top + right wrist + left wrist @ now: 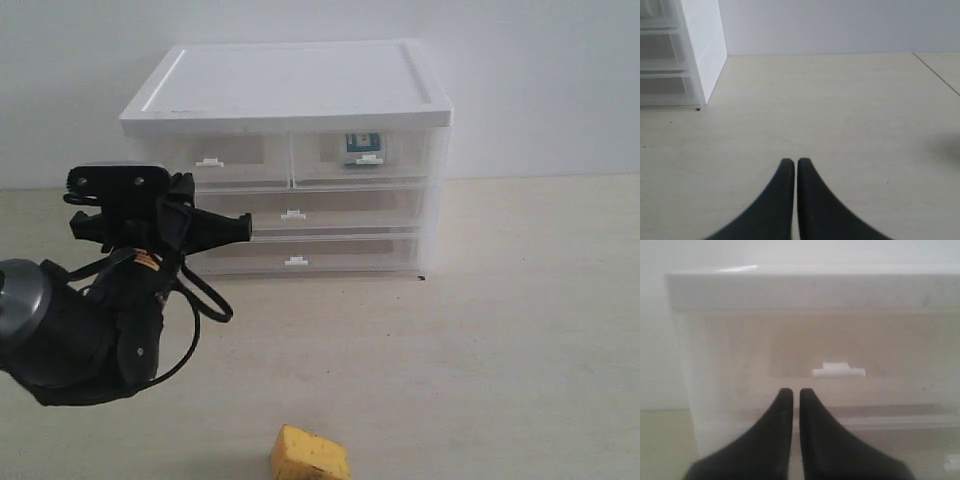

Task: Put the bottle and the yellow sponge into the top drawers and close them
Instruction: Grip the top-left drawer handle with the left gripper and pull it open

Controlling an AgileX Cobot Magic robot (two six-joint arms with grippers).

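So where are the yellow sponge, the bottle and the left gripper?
yellow sponge [310,455]: exterior view, its top face.
bottle [363,147]: exterior view, its label.
left gripper [796,392]: left wrist view, between its shut fingertips.

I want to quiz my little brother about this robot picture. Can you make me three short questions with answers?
1. True or false: the orange-yellow wedge-shaped sponge lies inside a drawer.
2. Where is the small bottle with the teal and white label? A: on top of the white plastic cabinet. B: in the top right clear plastic drawer. C: on the pale table.
3. Fill in: the black left gripper has its jaws ____.

Key: 1 false, it lies on the table; 2 B; 3 shut.
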